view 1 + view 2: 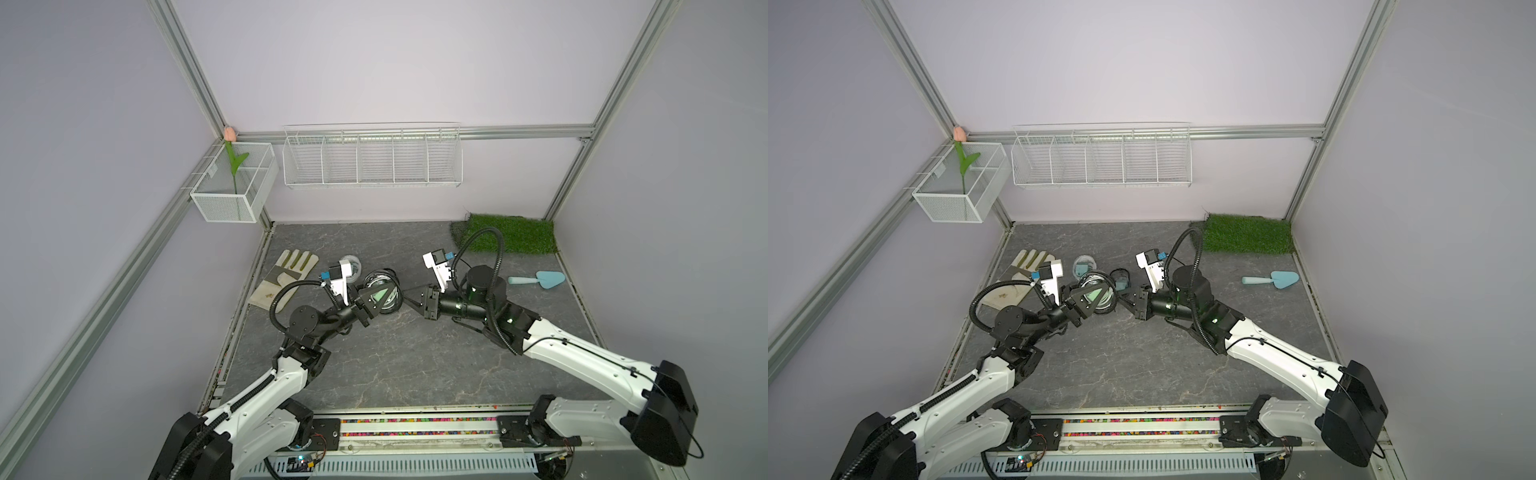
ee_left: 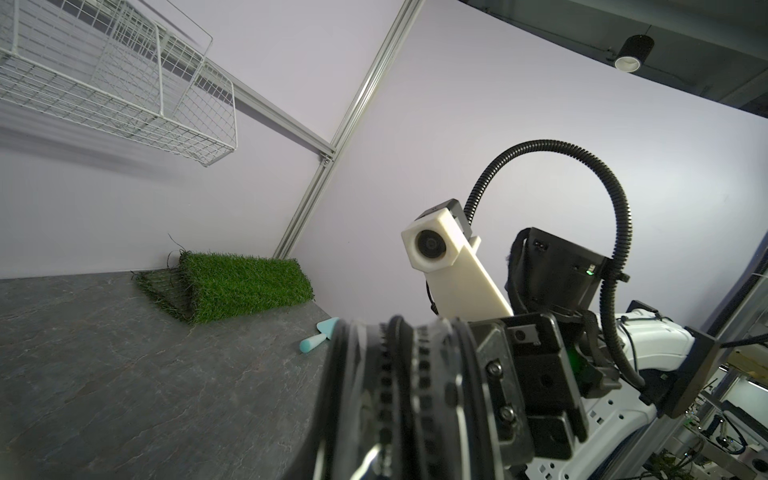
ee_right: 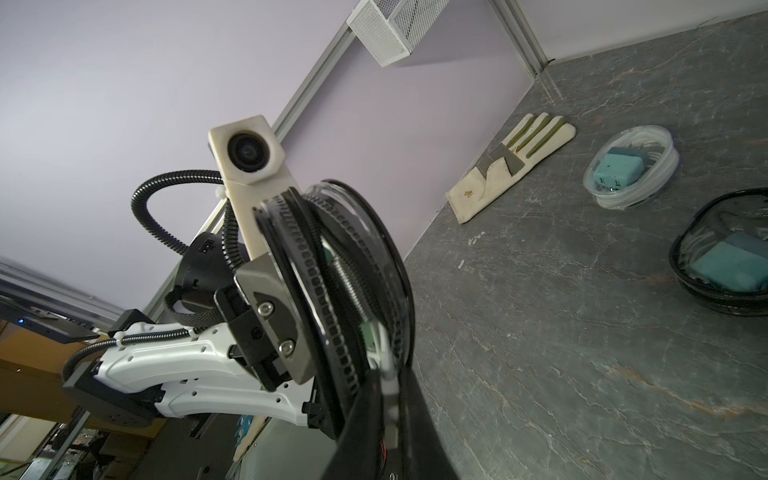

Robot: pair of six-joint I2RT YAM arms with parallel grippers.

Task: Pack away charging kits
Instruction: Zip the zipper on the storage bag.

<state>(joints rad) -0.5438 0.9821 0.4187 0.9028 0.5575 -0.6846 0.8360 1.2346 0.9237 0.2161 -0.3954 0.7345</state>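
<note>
Black-rimmed case [image 1: 384, 277], pinched by left tool [image 1: 386, 296], crowds both wrist views; state of right tool [image 1: 409, 297] unclear.

A robotics lab test cell: aluminium frame posts [image 1: 189, 62] hold plain lilac wall panels [image 1: 395, 62] around a stone-patterned bench [image 1: 395, 353]. A left arm [image 1: 266, 386] and right arm [image 1: 582, 353] stand on a rail [image 1: 415, 432] along its near edge. Props: grass mat [image 1: 515, 235] at the far right corner, wire basket [image 1: 372, 162] on the back wall.

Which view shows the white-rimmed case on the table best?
Right wrist: the white-rimmed case is close and unobstructed, with a teal charger visible inside. In both top views it is small and its contents are unclear. The left wrist view misses it.
</note>
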